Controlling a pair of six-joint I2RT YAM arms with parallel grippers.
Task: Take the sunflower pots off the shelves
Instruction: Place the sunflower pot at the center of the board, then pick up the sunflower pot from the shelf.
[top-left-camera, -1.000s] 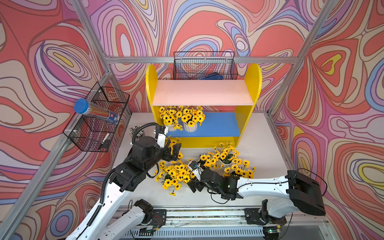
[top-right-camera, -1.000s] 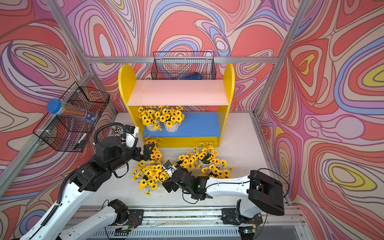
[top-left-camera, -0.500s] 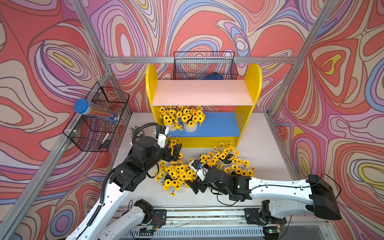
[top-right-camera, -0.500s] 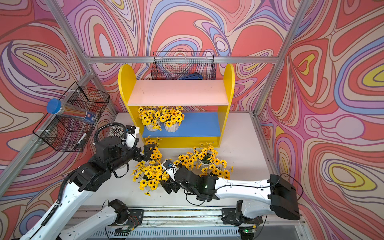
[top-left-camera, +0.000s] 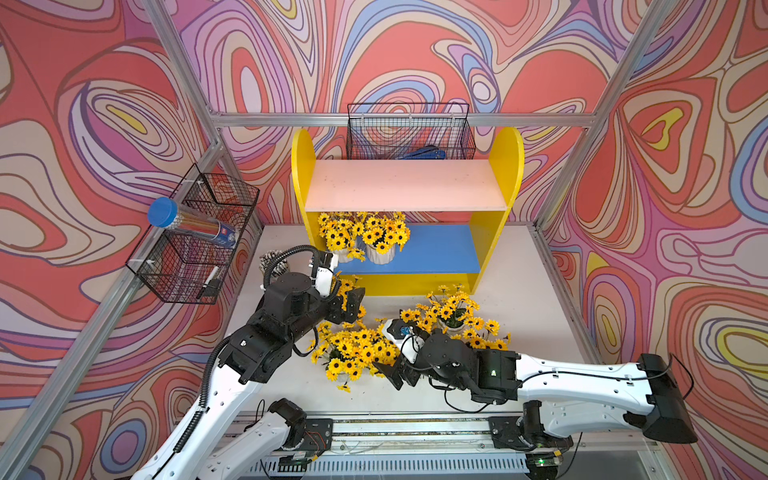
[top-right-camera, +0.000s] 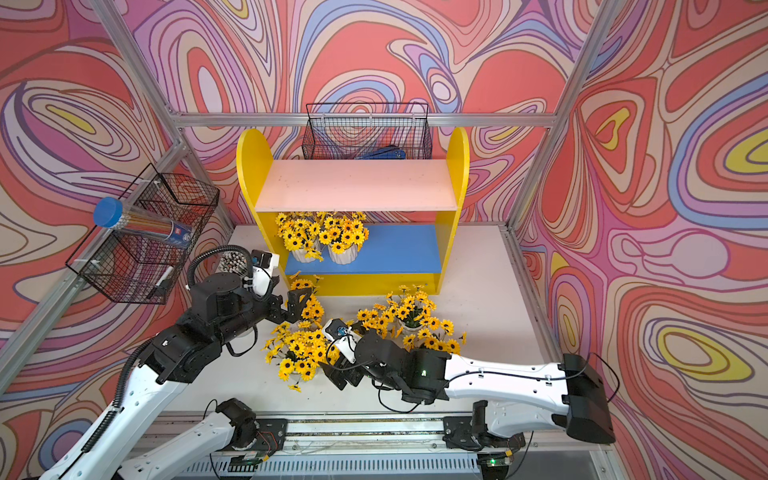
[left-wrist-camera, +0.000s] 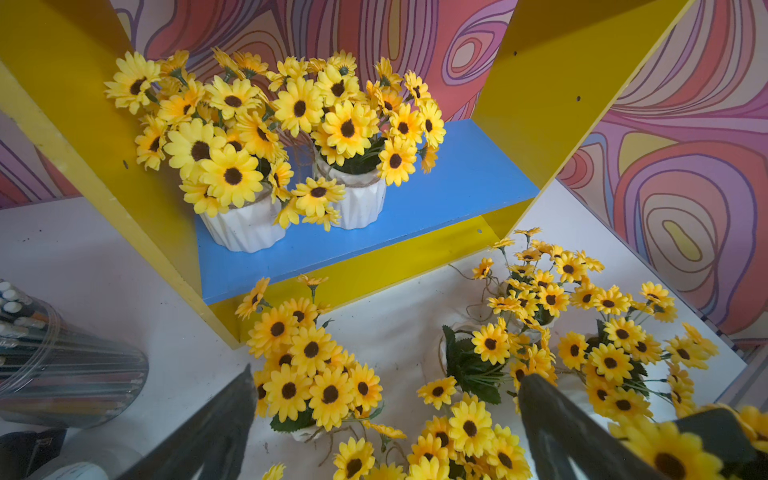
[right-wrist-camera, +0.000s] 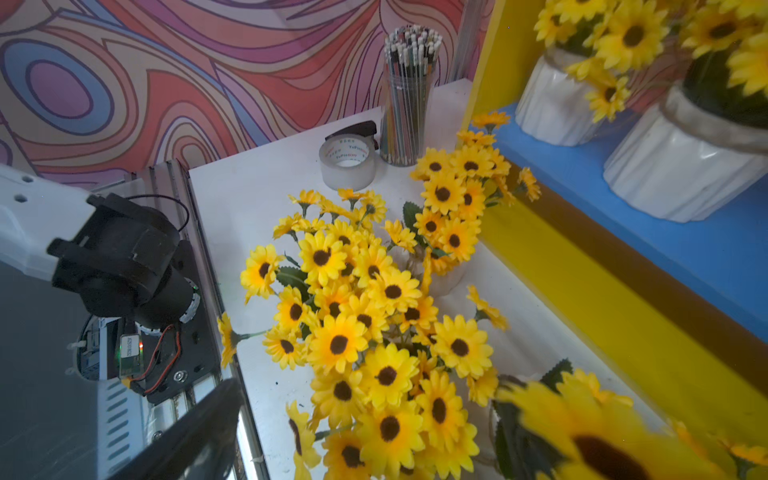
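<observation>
- Right gripper (top-left-camera: 386, 374) is spread wide and empty, well above the bench (top-left-camera: 519, 291) at the near edge of a cluster of sunflower pots (top-left-camera: 357, 353). Over the last second it has risen, and the arm behind it has stretched out, its elbow (top-left-camera: 665, 399) swinging away to my right.
- My left gripper (top-left-camera: 352, 305) has not moved. It is also open and holds nothing, hovering above a pot that stands on the bench just in front of the shelf (top-left-camera: 301, 174).
- No pot has changed place. Two are still on the blue lower board (top-left-camera: 440, 249), side by side at its left end, while the pink upper board (top-left-camera: 403, 187) is bare. The others stand in groups on the bench before the shelf.
- I read this as my right arm starting a new pick.
- The job looks nearly done, with two pots left to fetch. My left gripper is the nearer one to them.
- Their flowers tangle, so lifting one may drag its neighbour.
</observation>
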